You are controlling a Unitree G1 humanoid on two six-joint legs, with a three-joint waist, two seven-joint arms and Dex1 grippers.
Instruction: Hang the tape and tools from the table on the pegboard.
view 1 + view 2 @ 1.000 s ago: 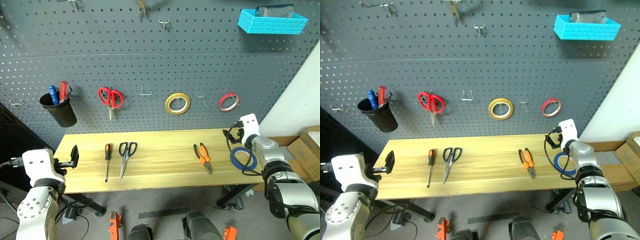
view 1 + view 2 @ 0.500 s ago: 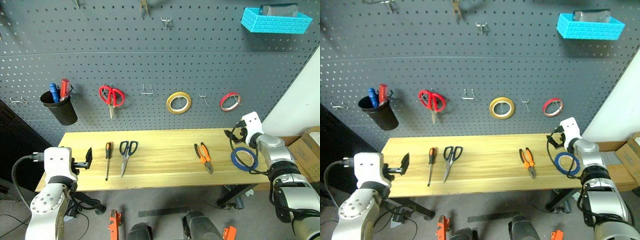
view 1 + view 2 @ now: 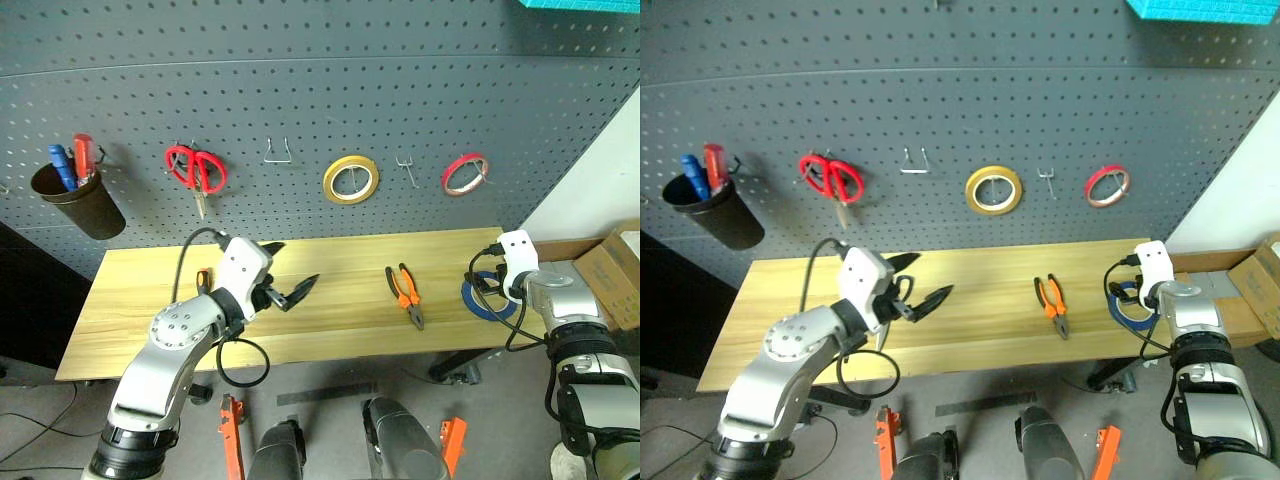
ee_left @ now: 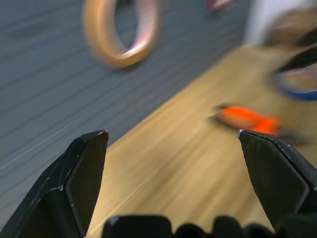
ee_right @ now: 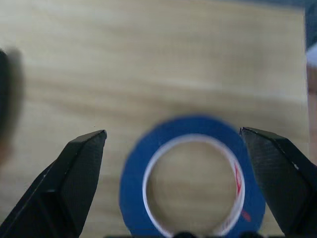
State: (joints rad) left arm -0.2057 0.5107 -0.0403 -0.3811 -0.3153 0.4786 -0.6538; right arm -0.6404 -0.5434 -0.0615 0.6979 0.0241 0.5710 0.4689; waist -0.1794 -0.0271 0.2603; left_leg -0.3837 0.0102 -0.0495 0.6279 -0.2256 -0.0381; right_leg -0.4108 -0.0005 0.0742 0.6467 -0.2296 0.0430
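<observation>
The blue tape lies flat at the right end of the table, and my right gripper hangs open just above it with a finger on each side. My left gripper is open and empty above the table's left-middle, pointing right toward the orange-handled pliers. Just the orange top of the screwdriver peeks out behind my left arm, which hides the dark-handled scissors. The grey pegboard rises behind the table.
On the pegboard hang red scissors, a yellow roll, a red roll and a black cup of tools. Bare hooks sit between them. Cardboard boxes stand past the table's right end.
My left arm has swung right from the table's left end to over its left-middle, now covering the scissors. The right gripper has tipped down over the blue tape. The camera has tilted downward.
</observation>
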